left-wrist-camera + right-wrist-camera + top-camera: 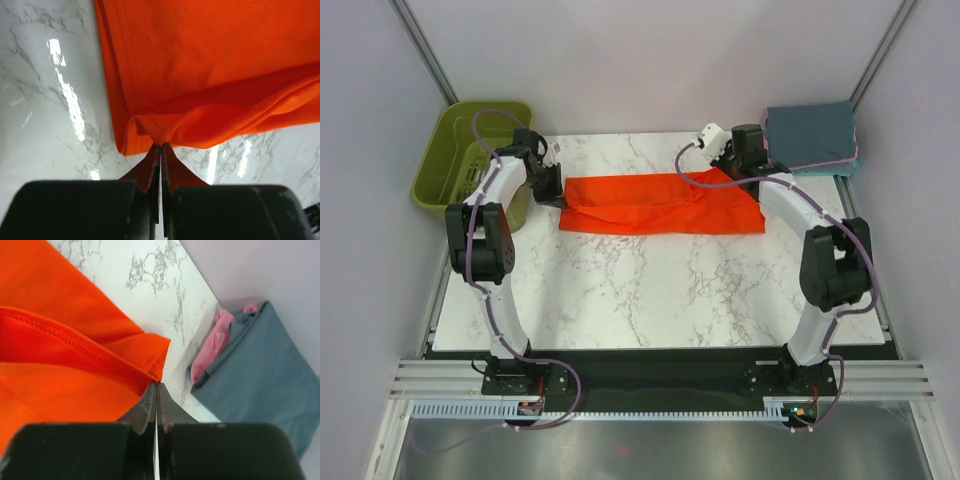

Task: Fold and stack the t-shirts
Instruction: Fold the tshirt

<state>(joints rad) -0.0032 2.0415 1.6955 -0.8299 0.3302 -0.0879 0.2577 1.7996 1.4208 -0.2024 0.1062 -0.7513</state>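
The orange-red t-shirt (660, 204) lies folded into a long band across the far part of the table. My left gripper (553, 188) is at its left end, shut on a pinch of the shirt's edge (161, 135). My right gripper (732, 168) is at its far right corner, shut on the shirt's folded edge (150, 371). A stack of folded shirts sits at the far right corner, with a slate-blue shirt (810, 132) on top and pink (215, 342) and teal (825, 170) edges showing under it.
An olive-green plastic basket (455, 150) stands off the table's far left corner, beside the left arm. The marble table (650, 290) has side walls close to it on the left and right.
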